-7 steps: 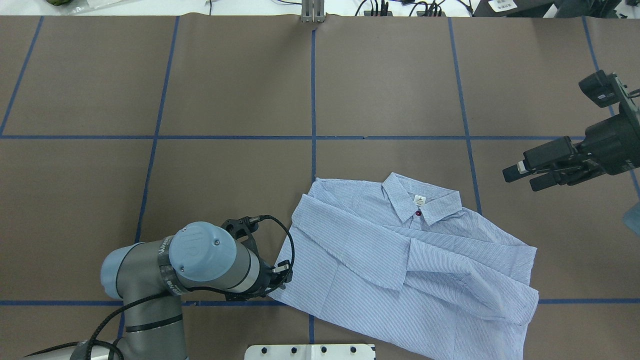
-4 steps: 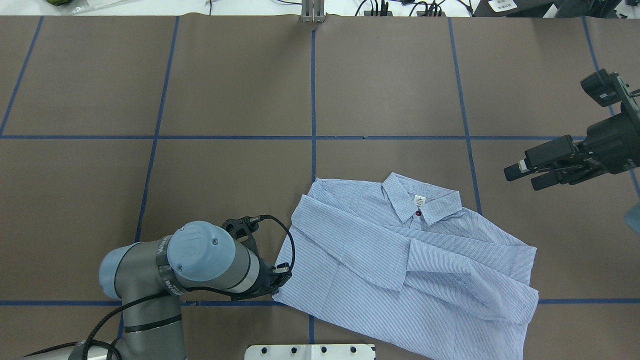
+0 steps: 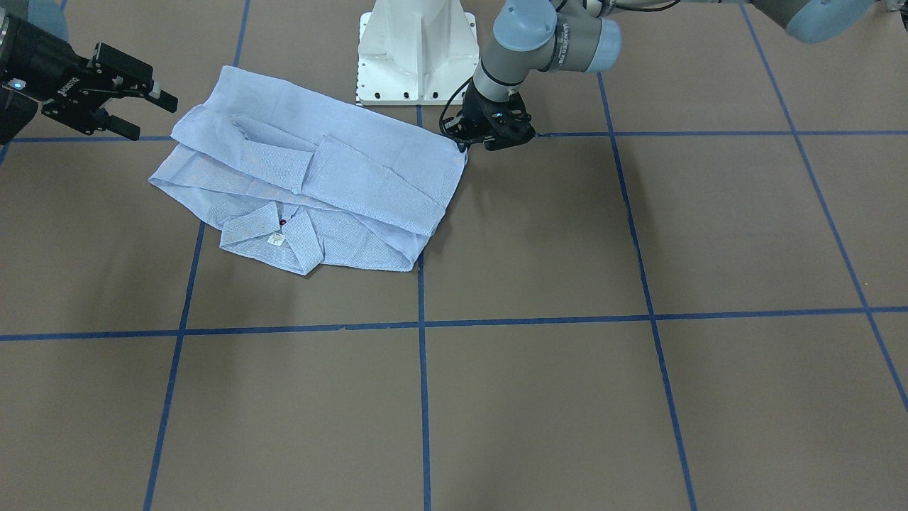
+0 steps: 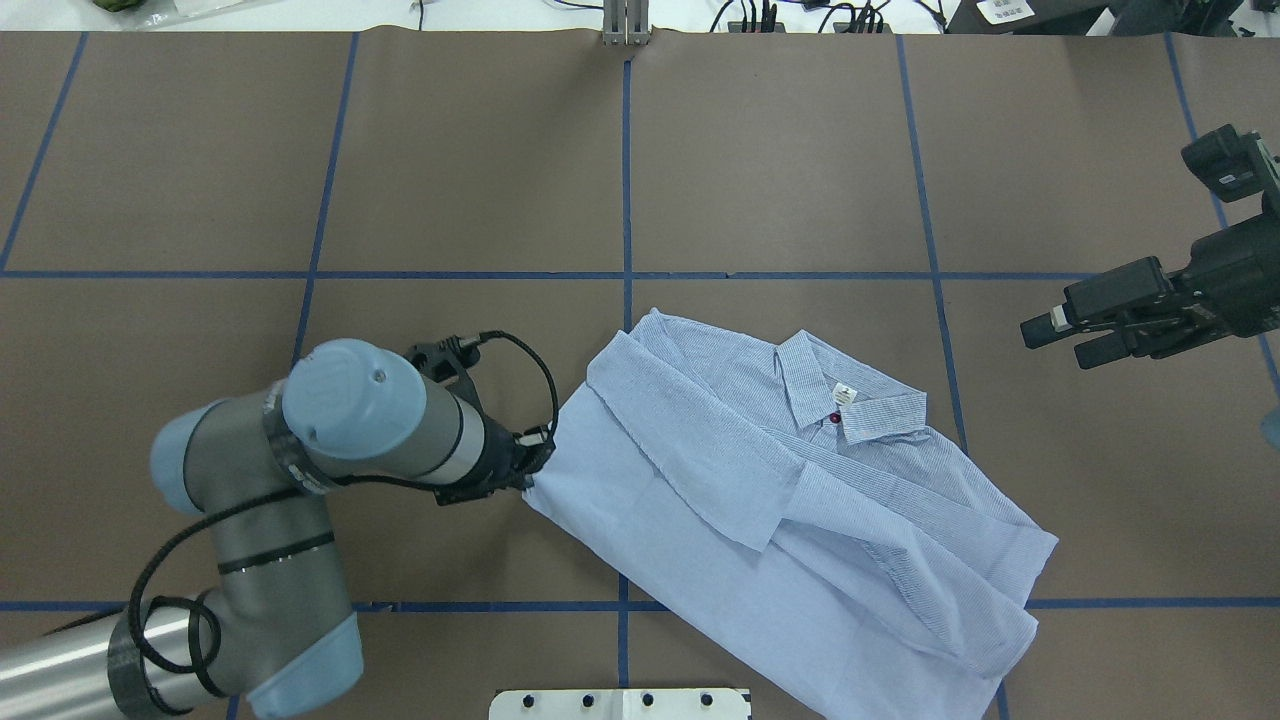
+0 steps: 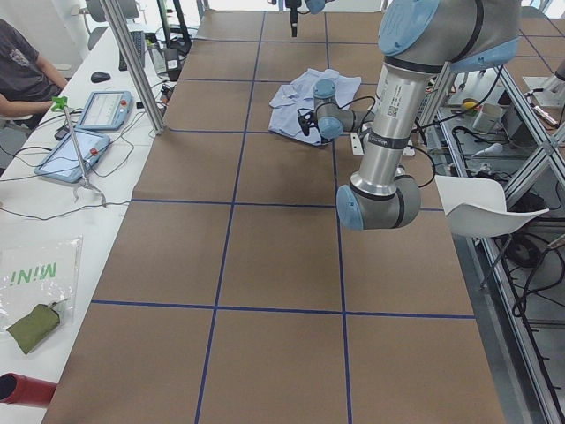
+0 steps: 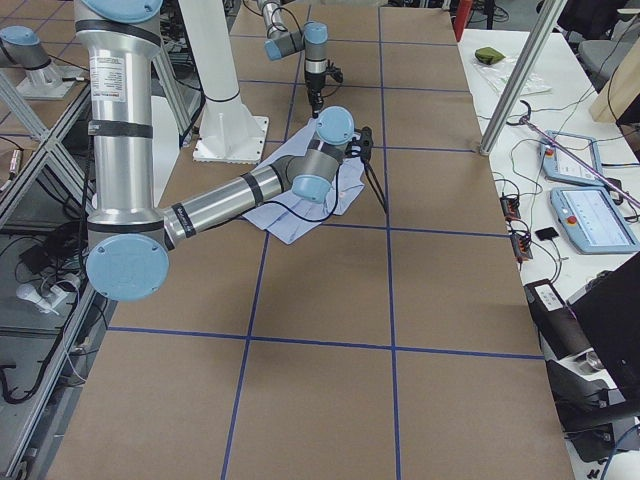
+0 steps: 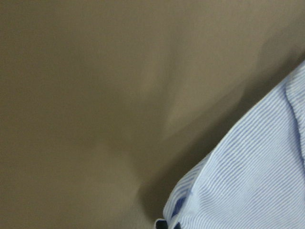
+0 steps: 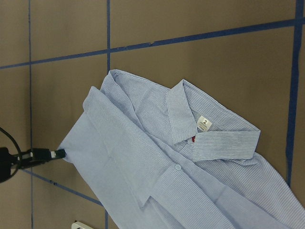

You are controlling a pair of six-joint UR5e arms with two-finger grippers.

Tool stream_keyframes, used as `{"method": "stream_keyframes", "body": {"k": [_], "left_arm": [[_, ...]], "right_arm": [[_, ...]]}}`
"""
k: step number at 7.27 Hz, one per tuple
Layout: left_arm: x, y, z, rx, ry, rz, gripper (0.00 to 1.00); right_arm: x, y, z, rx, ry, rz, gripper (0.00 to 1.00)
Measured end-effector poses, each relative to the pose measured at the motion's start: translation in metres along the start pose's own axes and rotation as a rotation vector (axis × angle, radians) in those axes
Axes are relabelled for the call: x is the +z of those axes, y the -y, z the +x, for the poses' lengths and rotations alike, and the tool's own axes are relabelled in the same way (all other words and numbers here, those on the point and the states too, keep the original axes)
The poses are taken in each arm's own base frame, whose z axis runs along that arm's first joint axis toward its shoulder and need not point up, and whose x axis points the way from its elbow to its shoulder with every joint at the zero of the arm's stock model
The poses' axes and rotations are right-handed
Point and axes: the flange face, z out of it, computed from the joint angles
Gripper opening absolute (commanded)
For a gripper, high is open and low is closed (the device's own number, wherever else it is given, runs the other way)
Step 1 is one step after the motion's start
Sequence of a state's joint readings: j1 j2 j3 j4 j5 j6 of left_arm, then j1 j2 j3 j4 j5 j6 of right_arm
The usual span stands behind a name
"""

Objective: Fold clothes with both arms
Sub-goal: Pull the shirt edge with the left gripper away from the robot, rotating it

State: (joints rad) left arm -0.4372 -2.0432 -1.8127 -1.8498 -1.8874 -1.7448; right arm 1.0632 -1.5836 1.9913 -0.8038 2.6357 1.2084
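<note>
The work surface was a wide table [image 4: 800,150] covered in brown paper and divided into large squares by blue tape lines [image 4: 627,180].

The task item, a light blue-and-white finely striped long-sleeved shirt [image 4: 700,500], lay flat on the robot's side of the table, right of centre in the overhead view. It sat askew to the grid, with its lower hem reaching the white pedestal base [image 4: 620,702]. The collar [image 4: 870,415], with a white label [image 4: 843,395] and a small red button [image 4: 835,417], pointed away from the robot.

**Left gripper.** The black two-finger left gripper [image 4: 530,478] was low at the shirt's left corner. Its fingers appeared closed on the cloth. In the right wrist view that corner was drawn out to a point at the fingertip, and the left wrist view showed hem directly at the tool.

**Right gripper.** The black right gripper [image 4: 1055,342] hung well apart from the shirt. Its jaws were spread and empty.

**Work done.** Both sleeves [image 4: 900,540] were laid across the body, and one side panel was turned inward.

**Work left, in my judgement.**
- The garment remained long and loosely arranged.
- The right side edge was uneven.
- No crosswise fold, hem toward collar, was evident.
- I assessed the task as roughly midway. The grasped corner was probably being used to square or reposition the shirt before a final fold.
</note>
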Motion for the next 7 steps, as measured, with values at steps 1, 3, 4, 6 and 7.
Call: {"method": "stream_keyframes", "body": {"k": [1, 3, 4, 6, 7], "left_arm": [[-0.014, 0.037, 0.01, -0.002, -0.017, 0.055, 0.0], [-0.025, 0.111, 0.045, -0.022, -0.032, 0.167, 0.0], [-0.027, 0.143, 0.064, -0.037, -0.046, 0.224, 0.0], [-0.012, 0.193, 0.1, -0.039, -0.121, 0.373, 0.0], [0.003, 0.211, 0.114, -0.028, -0.181, 0.42, 0.0]], "right_arm": [[-0.001, 0.002, 0.001, 0.001, -0.004, 0.013, 1.0], [-0.002, 0.005, 0.001, -0.001, -0.012, 0.039, 1.0], [-0.002, 0.007, 0.001, 0.0, -0.017, 0.054, 1.0], [-0.003, 0.008, 0.002, 0.0, -0.021, 0.066, 1.0], [-0.003, 0.008, 0.002, 0.0, -0.022, 0.069, 1.0]]}}
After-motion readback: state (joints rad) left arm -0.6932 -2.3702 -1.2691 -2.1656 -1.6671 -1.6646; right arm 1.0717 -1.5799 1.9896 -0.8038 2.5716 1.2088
